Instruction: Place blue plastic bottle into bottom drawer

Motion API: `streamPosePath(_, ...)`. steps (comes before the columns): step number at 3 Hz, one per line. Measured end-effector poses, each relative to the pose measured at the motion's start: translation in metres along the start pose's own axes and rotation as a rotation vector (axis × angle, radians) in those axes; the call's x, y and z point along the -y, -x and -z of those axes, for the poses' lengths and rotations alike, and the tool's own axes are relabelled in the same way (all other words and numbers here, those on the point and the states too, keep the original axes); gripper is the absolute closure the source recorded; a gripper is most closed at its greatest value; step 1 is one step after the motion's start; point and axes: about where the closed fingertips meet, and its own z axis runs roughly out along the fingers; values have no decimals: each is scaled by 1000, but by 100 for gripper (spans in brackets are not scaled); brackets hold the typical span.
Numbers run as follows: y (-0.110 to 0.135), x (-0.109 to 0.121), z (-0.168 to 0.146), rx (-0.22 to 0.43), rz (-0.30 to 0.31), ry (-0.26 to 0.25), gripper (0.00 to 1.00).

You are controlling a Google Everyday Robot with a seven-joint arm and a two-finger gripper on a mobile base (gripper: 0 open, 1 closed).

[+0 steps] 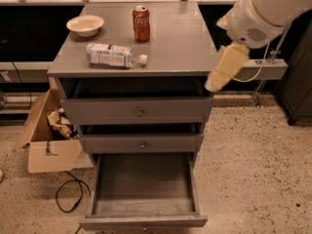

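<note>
The blue plastic bottle (pixel 114 55) lies on its side on top of the grey bench (pixel 180 43), near the front edge and toward the left. Its white cap points to the right. The pincer (pixel 217 79) is well apart from the bottle, far over on the right. It hangs in the air just beside the front right corner of the bench, pointing down and a little to the left. It touches nothing and holds nothing. The pincer is released. The big white arm (pixel 263 11) comes in from the top right corner. Behind the bottle stands a red cola can (pixel 141 23), and a pale bowl (pixel 85 25) sits to the left of the can. The bench has three grey drawers in its front. The top drawer (pixel 139 110) and the middle drawer (pixel 141 143) are pulled out only a little. The bottom drawer (pixel 144 179) is pulled out a long way, and its grey floor shows. It is straight below the bottle, down by the speckled floor (pixel 253 169). A cardboard box (pixel 48 145) with crumpled paper sits to the left of the bench, and a black cable (pixel 68 199) curls on the floor near it.
</note>
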Motion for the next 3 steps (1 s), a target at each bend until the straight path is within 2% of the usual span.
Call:
streamPosePath(1, 54, 37, -46, 135, -21, 39, 0)
streamPosePath(2, 54, 37, -46, 135, -21, 39, 0)
streamPosePath(3, 62, 46, -71, 147, -50, 71, 0)
